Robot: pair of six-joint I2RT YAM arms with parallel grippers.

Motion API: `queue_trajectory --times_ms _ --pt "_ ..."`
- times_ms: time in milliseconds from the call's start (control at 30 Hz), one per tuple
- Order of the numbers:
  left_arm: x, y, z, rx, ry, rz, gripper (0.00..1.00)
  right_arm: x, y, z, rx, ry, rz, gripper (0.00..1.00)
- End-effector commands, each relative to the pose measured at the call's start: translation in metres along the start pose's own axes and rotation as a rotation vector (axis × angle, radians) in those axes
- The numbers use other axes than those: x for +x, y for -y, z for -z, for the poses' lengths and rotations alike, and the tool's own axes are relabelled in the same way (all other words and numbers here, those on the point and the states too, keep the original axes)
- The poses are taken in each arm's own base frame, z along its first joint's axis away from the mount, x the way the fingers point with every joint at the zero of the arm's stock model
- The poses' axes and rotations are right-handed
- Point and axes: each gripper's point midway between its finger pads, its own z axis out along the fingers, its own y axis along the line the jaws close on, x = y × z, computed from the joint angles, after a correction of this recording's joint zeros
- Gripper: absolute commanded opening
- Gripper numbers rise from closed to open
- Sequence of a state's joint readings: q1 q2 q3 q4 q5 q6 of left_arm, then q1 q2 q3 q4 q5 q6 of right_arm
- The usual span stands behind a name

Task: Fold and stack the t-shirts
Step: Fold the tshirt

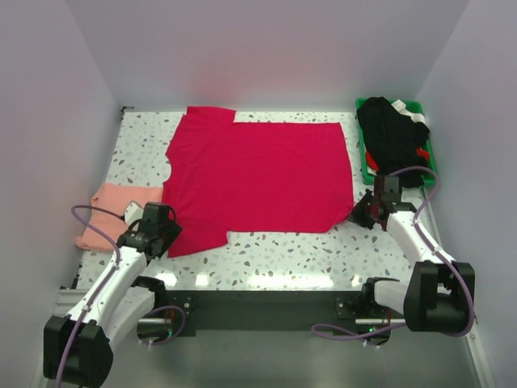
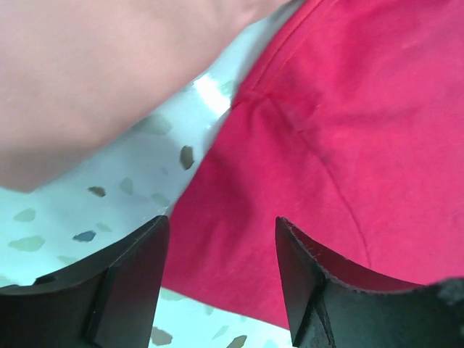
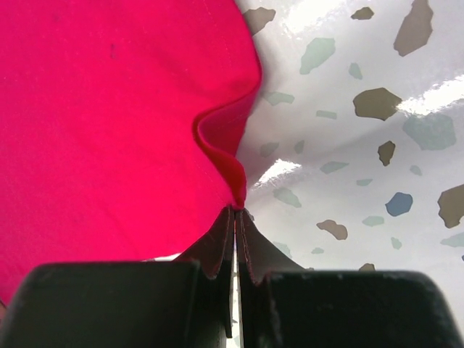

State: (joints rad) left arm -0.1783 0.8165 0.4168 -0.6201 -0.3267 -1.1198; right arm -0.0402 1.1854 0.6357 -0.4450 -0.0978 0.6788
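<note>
A crimson-red t-shirt (image 1: 258,174) lies spread flat across the middle of the speckled table (image 1: 283,250). A salmon-pink t-shirt (image 1: 109,214) lies folded at the table's left edge. My left gripper (image 1: 164,220) hovers at the red shirt's near-left sleeve. In the left wrist view it (image 2: 221,225) is open, with red cloth (image 2: 348,109) under the gap and pink cloth (image 2: 87,72) at upper left. My right gripper (image 1: 362,212) is at the red shirt's near-right corner. In the right wrist view it (image 3: 236,210) is shut on the hem of the red cloth (image 3: 101,123), which puckers up at the tips.
A green bin (image 1: 367,174) stands at the back right, holding dark clothing (image 1: 392,133). White walls close in the table on the left, back and right. Bare terrazzo runs along the near edge between the two arm bases.
</note>
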Motion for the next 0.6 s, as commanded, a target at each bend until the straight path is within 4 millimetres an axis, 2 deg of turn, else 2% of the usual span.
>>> queue_trajectory --times_ms 0,333,567 --pt "-0.001 -0.010 0.006 -0.071 0.014 0.042 0.66 -0.006 -0.015 -0.002 -0.063 -0.004 0.023 0.00" --pt "0.013 -0.022 0.010 -0.100 -0.001 0.087 0.66 -0.001 -0.021 -0.019 -0.091 -0.066 0.039 0.00" --pt "0.026 -0.022 0.007 -0.117 -0.046 0.054 0.56 0.003 -0.020 -0.018 -0.098 -0.076 0.038 0.00"
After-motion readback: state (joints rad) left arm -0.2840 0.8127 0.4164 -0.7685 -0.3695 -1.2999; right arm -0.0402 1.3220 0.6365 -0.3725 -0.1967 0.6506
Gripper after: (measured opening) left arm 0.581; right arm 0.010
